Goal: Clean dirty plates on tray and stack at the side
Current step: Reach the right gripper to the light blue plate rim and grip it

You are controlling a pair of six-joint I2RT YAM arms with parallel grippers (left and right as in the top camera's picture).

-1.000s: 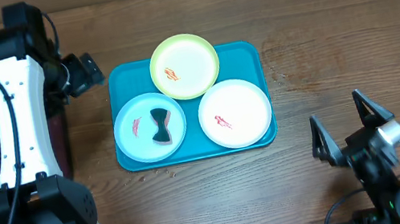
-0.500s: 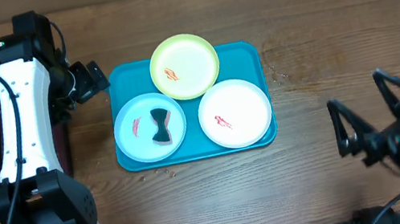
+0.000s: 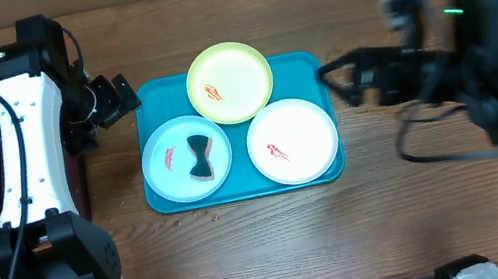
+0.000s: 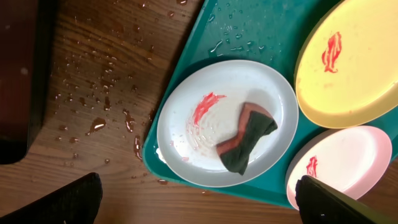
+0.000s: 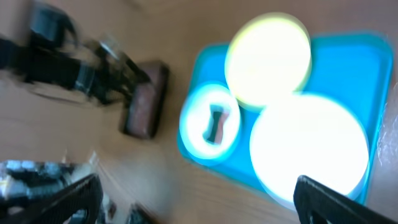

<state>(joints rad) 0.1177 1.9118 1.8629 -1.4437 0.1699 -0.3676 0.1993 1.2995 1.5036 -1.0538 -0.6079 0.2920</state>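
The teal tray [image 3: 306, 65] holds three plates, each with a red smear: yellow-green [image 3: 230, 82] at the back, pale blue [image 3: 172, 162] front left, white [image 3: 292, 141] front right. A dark bow-shaped sponge [image 3: 199, 157] lies on the pale blue plate [image 4: 199, 137]. My left gripper [image 3: 107, 107] hovers open just left of the tray's back corner, nothing between its fingers [image 4: 74, 202]. My right gripper [image 3: 350, 77], motion-blurred, is open in the air right of the tray. The blurred right wrist view looks over all three plates, the white plate [image 5: 308, 146] nearest.
A dark maroon tray [image 3: 82, 188] lies left of the teal tray, partly under my left arm. Water drops [image 4: 99, 124] dot the wood beside the teal tray [image 4: 186, 81]. Bare wooden table stretches to the right and front.
My right arm has swung from the table's front right up to just right of the tray. The left gripper has edged slightly toward the tray. Plates and sponge have not moved.
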